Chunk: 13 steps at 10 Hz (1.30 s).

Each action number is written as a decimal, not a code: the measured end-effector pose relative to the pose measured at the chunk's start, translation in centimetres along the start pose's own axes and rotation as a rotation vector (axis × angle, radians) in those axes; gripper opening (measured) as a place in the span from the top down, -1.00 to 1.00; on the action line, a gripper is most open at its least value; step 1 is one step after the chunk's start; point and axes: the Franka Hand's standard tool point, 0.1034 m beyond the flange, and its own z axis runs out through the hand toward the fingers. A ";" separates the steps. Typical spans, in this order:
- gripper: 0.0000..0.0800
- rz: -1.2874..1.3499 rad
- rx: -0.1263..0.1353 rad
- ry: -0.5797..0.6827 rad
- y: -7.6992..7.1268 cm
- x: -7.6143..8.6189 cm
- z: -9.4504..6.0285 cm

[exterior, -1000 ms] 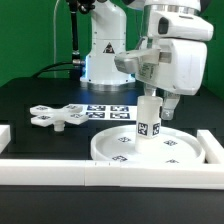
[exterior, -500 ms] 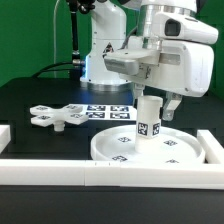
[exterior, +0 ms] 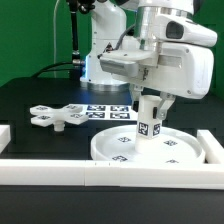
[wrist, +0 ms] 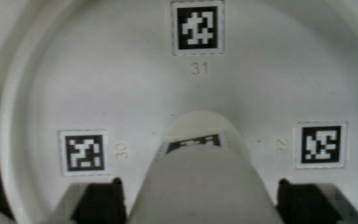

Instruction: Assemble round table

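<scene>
Leg (exterior: 149, 124) stands upright at the centre of the disc (exterior: 103, 149), base on the disc floor. Cannot tell whether it is seated in a socket. Disc lies rim-up on the table, near the front rail (exterior: 90, 176).

Gripper (exterior: 150, 104) is clamped on the leg's upper part. In the wrist view, fingers (wrist: 101, 196) sit either side of it.

Likely step: twisting the leg into the disc. To do it well:
- hold the leg plumb
- turn about its own axis
- press down lightly
- watch that the loose disc doesn't spin along

Foot (exterior: 58, 116) lies well apart, toward the exterior view's left, not yet fitted. Marker board (exterior: 108, 112) lies behind the disc.
</scene>
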 end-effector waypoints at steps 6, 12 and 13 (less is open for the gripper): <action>-0.03 0.096 0.004 0.002 -0.2 -0.2 0.1; -0.03 0.803 0.053 0.024 -1.1 -0.1 0.3; -0.03 0.909 0.053 0.024 -0.9 0.3 0.2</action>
